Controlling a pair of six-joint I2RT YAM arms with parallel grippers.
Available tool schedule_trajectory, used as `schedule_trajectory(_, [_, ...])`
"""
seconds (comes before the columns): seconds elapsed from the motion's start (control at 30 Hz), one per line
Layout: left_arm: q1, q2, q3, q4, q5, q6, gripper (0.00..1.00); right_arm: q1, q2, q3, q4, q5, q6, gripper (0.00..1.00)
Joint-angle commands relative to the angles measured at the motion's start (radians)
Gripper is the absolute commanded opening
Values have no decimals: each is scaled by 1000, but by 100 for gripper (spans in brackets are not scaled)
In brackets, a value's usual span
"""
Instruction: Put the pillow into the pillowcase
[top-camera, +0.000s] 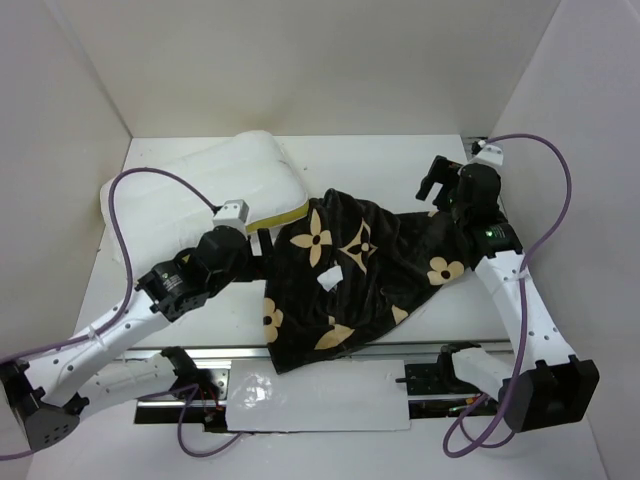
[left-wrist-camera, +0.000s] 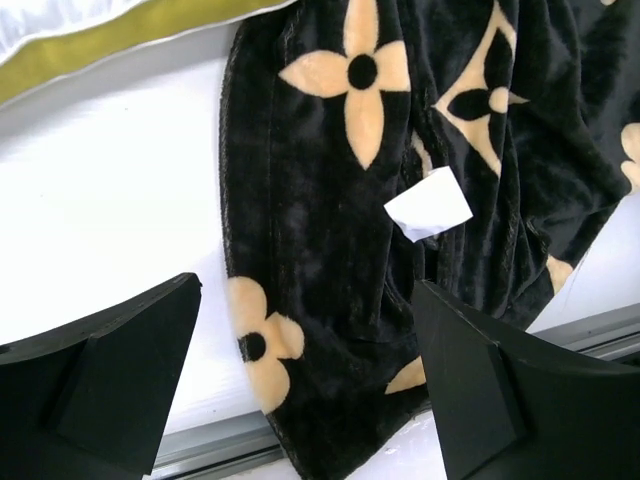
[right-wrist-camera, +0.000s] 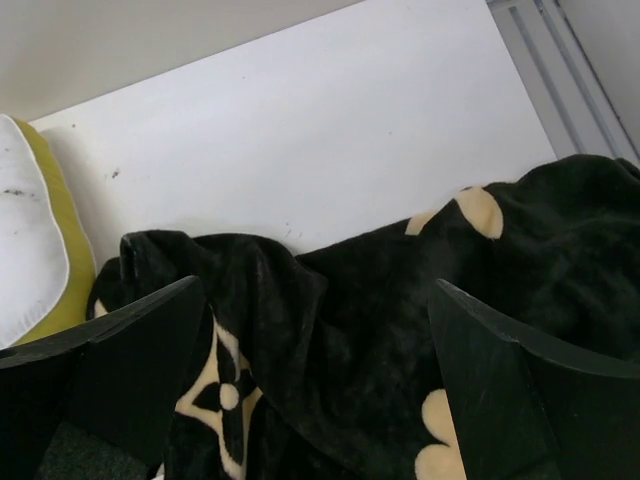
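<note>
No words, numbers or brand names can be read. The small white tag (left-wrist-camera: 428, 204) on the pillowcase (left-wrist-camera: 310, 250), toward 2 o'clock from the left wrist view's middle, looks blank.

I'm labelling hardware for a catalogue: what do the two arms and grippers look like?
Both the left arm and right arm have white links with black joint housings. A purple cable loops along each. The left gripper and right gripper are black with broad wedge-shaped fingers. A grey box sits at the left wrist, a white box at the right; a green light glows on the right arm.
</note>
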Motion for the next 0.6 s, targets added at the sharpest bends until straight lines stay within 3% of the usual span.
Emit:
schedule_trajectory(0.0, [1, 7, 36, 9, -35, -27, 100, 11, -17, 14, 26, 14, -19, 100])
schedule_trajectory(0.1, [1, 46, 16, 34, -26, -51, 100, 20, -17, -12, 43, -5, 21, 100])
schedule_trajectory(0.23, [1, 150, -15, 194, 82, -28, 100, 20, 110, -26, -6, -16, 21, 100])
schedule_trajectory(0.43, [1, 515, 221, 173, 110, -91, 100, -51, 316, 49, -29, 50, 42, 100])
schedule_trajectory(0.57, [11, 679, 312, 145, 128, -158, 100, -128, 434, 86, 5, -32, 78, 100])
